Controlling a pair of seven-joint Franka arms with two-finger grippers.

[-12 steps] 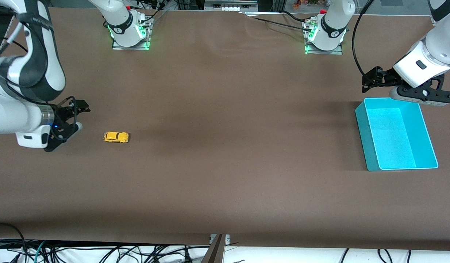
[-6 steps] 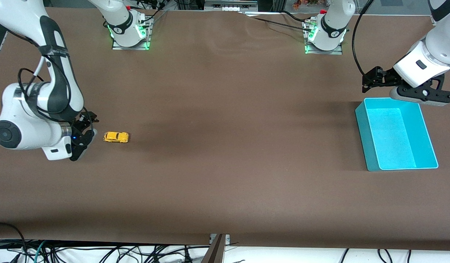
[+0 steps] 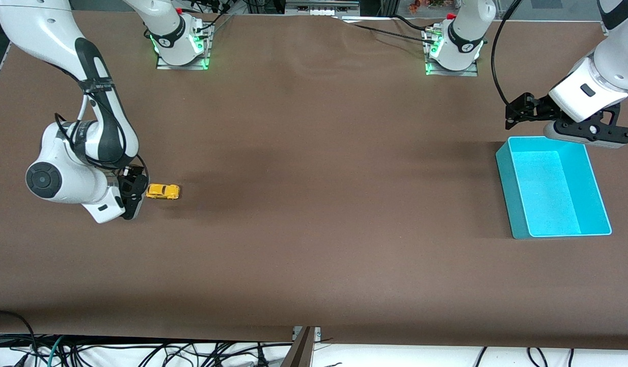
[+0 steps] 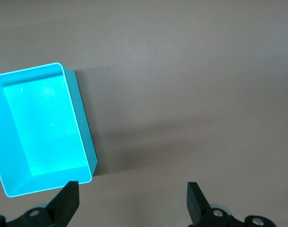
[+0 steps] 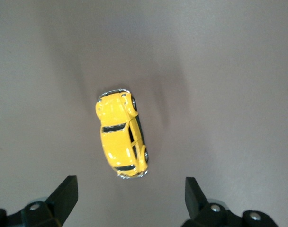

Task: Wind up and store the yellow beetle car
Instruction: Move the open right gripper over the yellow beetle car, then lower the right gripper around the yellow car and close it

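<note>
The yellow beetle car (image 3: 163,191) stands on its wheels on the brown table near the right arm's end. It also shows in the right wrist view (image 5: 121,140), just ahead of the open fingers. My right gripper (image 3: 133,196) is open and empty, low beside the car, not touching it. The turquoise bin (image 3: 553,186) sits empty at the left arm's end and shows in the left wrist view (image 4: 40,127). My left gripper (image 3: 520,112) is open and empty, waiting above the table by the bin's edge nearest the arm bases.
The brown table (image 3: 314,229) stretches bare between car and bin. The two arm bases (image 3: 181,43) (image 3: 454,48) stand along the table's edge farthest from the front camera. Cables hang below the near edge.
My right arm has come down by the car, bringing its gripper from higher up to low beside it. The car, the bin and the left arm have not moved.
</note>
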